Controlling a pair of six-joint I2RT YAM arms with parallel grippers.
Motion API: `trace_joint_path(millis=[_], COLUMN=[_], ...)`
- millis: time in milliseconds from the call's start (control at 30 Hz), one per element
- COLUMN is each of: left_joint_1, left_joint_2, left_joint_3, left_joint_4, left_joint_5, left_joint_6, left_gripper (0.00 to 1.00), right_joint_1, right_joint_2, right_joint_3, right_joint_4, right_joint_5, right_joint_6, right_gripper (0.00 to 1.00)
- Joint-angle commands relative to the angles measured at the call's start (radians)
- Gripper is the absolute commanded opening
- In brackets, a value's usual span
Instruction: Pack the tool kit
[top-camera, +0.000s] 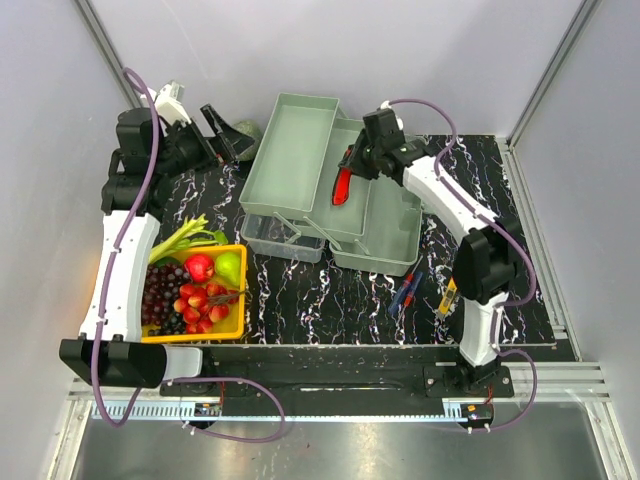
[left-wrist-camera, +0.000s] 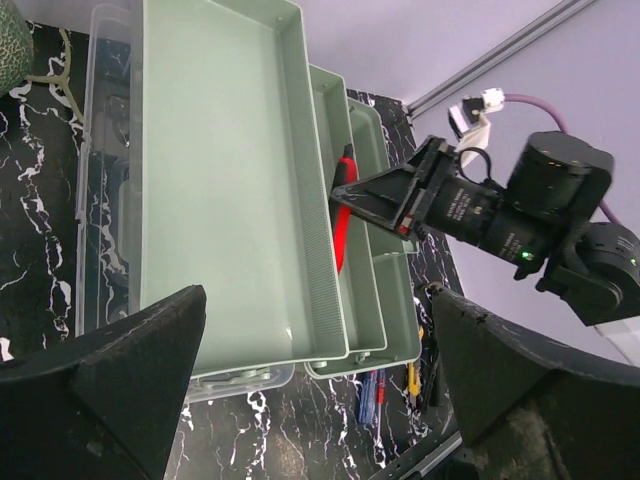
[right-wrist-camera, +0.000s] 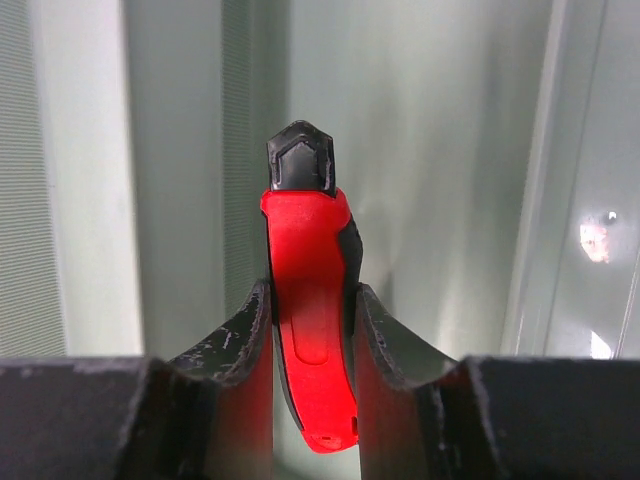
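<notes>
The pale grey-green toolbox (top-camera: 380, 240) stands open in the middle of the table, its fold-out trays (top-camera: 290, 150) spread to the left. My right gripper (top-camera: 357, 165) is shut on a red-and-black hand tool (right-wrist-camera: 310, 330) and holds it over the narrow middle tray; the tool also shows in the top view (top-camera: 343, 185) and the left wrist view (left-wrist-camera: 342, 215). A blue-handled tool (top-camera: 405, 293) and a yellow tool (top-camera: 449, 296) lie on the table in front of the box. My left gripper (top-camera: 228, 135) is open and empty at the back left, well above the table.
A yellow tray (top-camera: 230, 330) of fruit and vegetables sits at the front left. A dark green round object (top-camera: 247, 130) lies at the back left beside the toolbox. Grey walls enclose the table on three sides.
</notes>
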Motion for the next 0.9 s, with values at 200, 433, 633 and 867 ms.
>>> trace_joint_path(millis=[200, 433, 633, 867], left_joint_1=[-0.002, -0.002, -0.002, -0.008], left_joint_2=[-0.022, -0.019, -0.015, -0.009], left_joint_3=[-0.024, -0.024, -0.017, -0.012], left_joint_4=[0.023, 0.023, 0.018, 0.018], left_joint_5=[-0.024, -0.017, -0.017, 0.030], left_joint_6=[0.021, 0.026, 0.032, 0.029], left_gripper=[0.99, 0.99, 0.99, 0.99], right_joint_1=[0.051, 0.051, 0.049, 0.037], right_joint_2=[0.077, 0.099, 0.028, -0.212], right_joint_3=[0.118, 0.170, 0.158, -0.001], right_joint_4=[-0.096, -0.157, -0.168, -0.191], right_joint_5=[0.115, 0.109, 0.110, 0.245], right_joint_6=[0.069, 0.071, 0.042, -0.050], right_gripper=[0.17, 0.49, 0.58, 0.64])
